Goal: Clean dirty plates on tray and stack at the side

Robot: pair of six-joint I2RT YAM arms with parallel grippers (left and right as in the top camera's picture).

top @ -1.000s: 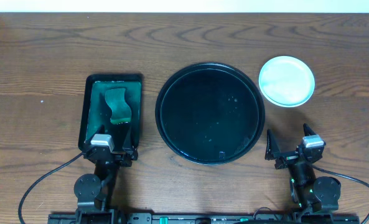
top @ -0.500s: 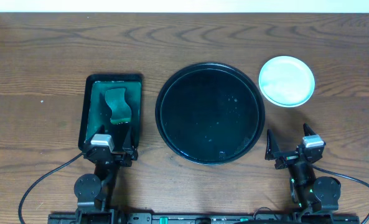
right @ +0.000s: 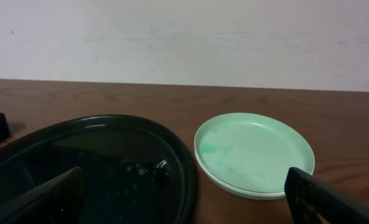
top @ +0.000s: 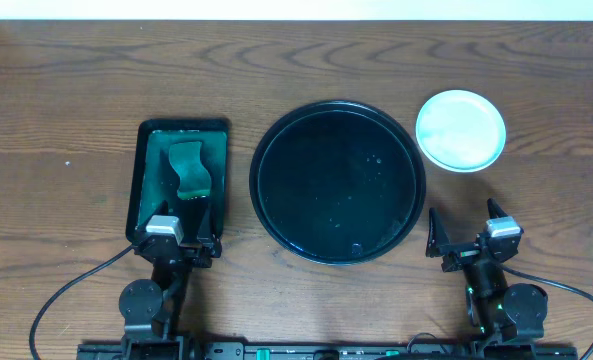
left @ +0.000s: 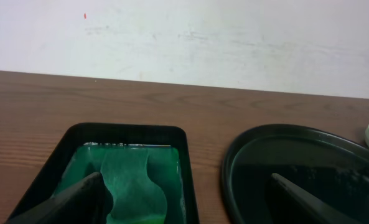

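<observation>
The round black tray sits mid-table with only a few water drops on it; it also shows in the left wrist view and the right wrist view. A stack of pale-mint plates stands on the table right of the tray, with faint green streaks on the top one. My left gripper is open and empty at the near end of the green tray. My right gripper is open and empty near the table's front edge, below the plates.
A rectangular dark green tray with a green sponge lies left of the black tray; the sponge also shows in the left wrist view. A white wall runs behind the table's far edge.
</observation>
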